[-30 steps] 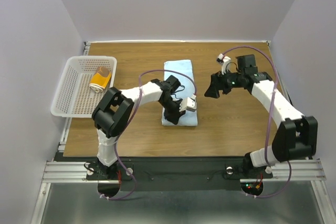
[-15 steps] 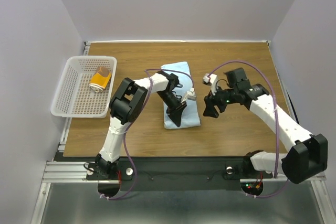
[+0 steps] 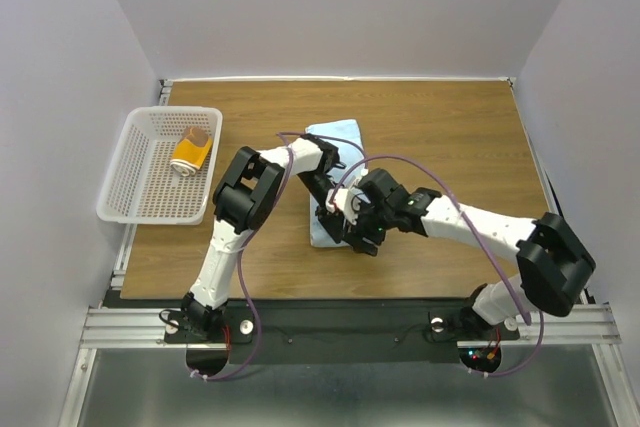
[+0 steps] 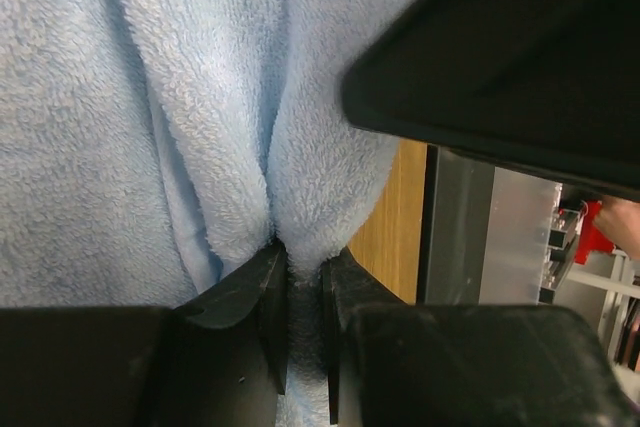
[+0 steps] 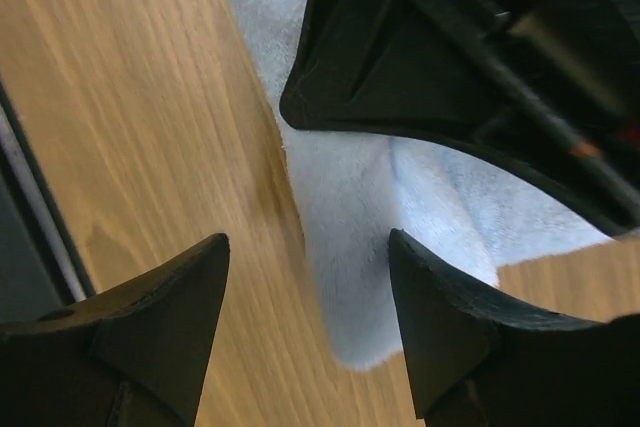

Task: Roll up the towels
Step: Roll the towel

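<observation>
Looking down on a wooden bench (image 3: 450,117) with a light blue towel (image 3: 338,139) lying lengthwise at its middle, far end spread flat, near end hidden under 2 robot arms reaching in from the near edge.

Pinching a raised ridge of that towel's fluffy pile between the left jaws, which are standing narrow with only cloth between them. Probably gathering up the near end so that it can be turned over on itself to start the roll.

Holding the right jaws wide and empty, straddling the towel's rounded near corner, low over the wood and just beside the left jaws. Not possible to tell whether touching the cloth yet. Likely lining up to take the same end alongside the left grip, so that the first turn starts straight across the width.

Sitting already rolled in the white perforated basket (image 3: 150,187) at the bench's left edge, well apart from both arms: the mustard-yellow towel (image 3: 190,153). Judging 1 of 2 towels finished, and the blue one not yet begun.

Risking a bunched or slanted first turn if only 1 side gets lifted, and risking a knock with both sets of jaws working so near each other.
</observation>
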Controlling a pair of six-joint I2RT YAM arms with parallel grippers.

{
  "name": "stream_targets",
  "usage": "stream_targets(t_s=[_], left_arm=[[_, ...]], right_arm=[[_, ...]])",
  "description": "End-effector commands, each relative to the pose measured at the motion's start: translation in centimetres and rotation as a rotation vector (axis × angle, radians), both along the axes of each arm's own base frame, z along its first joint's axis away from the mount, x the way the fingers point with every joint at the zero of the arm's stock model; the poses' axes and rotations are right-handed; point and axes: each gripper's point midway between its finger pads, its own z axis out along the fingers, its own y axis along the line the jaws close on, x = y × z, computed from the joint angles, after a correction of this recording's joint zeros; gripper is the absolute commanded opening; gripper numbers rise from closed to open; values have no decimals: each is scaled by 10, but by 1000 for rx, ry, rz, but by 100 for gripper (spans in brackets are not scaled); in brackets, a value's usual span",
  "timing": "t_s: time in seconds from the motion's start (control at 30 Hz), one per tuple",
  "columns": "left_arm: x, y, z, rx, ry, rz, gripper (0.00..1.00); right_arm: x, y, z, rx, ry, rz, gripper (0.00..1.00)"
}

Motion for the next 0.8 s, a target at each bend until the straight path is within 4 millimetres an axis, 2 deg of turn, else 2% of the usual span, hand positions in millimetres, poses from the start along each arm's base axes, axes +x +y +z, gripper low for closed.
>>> stream_targets(t_s=[0.0,0.07,0.1,0.23,0.27,0.3,0.37,0.43,0.57,0.6,0.77], left_arm=[[11,33,-52,162,-102,-88,23],[14,32,-51,153,-108,-82,23],[14,33,-51,152,-109,-80,24],[21,32,-46,131,-126,-35,31],[25,32,-39,108,-142,-16,32],[22,35,-37,106,-138,-7,37],[24,33,-25,68,-161,14,42],[22,38,-18,50,-151,32,48],[27,45,0,13,-170,76,59],[30,50,2,15,-172,89,70],[49,64,18,-13,-184,178,72]], right_arm=[[27,15,-6,22,-122,-24,70],[22,14,-22,-1,-95,-17,62],[21,14,-27,-4,-82,-12,44],[8,9,-47,-28,-20,0,20],[8,9,-49,-29,-11,-5,15],[4,8,-51,-27,7,0,3],[1,8,-50,-13,29,-6,1],[-6,12,-45,25,70,15,1],[-17,6,-43,33,166,34,1],[-21,7,-42,41,188,45,1],[-29,8,-38,50,273,45,1]])
